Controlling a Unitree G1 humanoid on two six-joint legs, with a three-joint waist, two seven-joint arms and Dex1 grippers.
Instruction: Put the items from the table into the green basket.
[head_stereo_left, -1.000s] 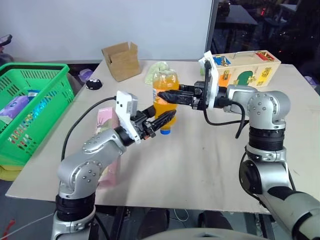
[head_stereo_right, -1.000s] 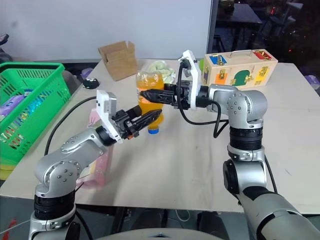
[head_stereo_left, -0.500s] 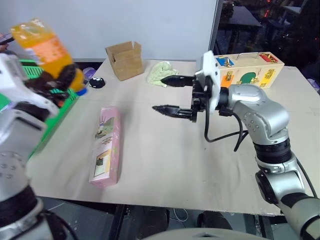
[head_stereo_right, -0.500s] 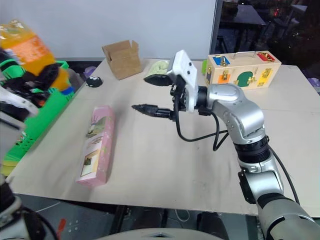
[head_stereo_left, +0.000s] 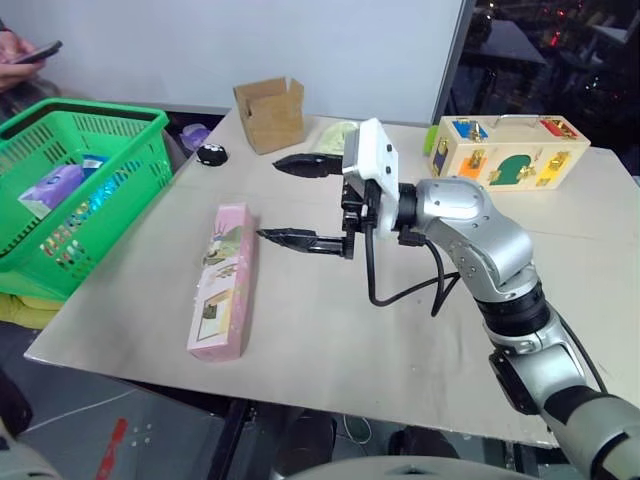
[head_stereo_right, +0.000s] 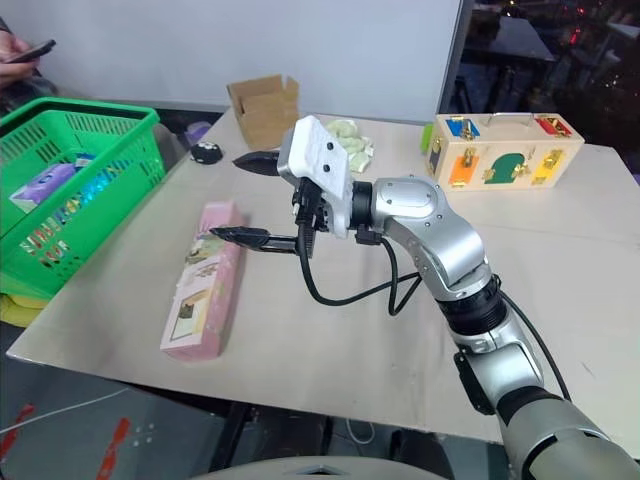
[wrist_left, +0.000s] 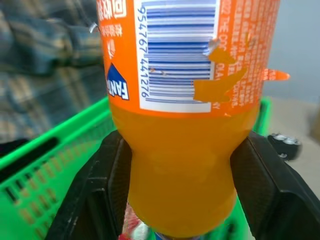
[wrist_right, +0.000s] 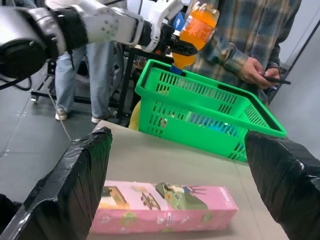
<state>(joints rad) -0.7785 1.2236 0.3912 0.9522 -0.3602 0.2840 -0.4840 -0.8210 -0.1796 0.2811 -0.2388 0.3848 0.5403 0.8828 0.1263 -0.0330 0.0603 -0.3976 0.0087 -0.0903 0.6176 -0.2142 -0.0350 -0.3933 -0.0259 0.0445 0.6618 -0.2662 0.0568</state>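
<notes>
The left gripper (wrist_right: 181, 50) is grasping the orange-drink bottle (wrist_left: 182, 107), cap down, above the near-left part of the green basket (head_stereo_left: 95, 215), which is sitting left of the table (head_stereo_left: 330, 330). The right gripper (head_stereo_left: 290, 200) is hanging released over the table, fingers spread wide, just right of the pink carton (head_stereo_left: 226, 280) lying on the table's near left.

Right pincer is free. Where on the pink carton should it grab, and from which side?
The pink carton lies flat on the table, long axis running away from the robot. Likely best: right pincer comes from above at mid-length and closes across the narrow width.
</notes>
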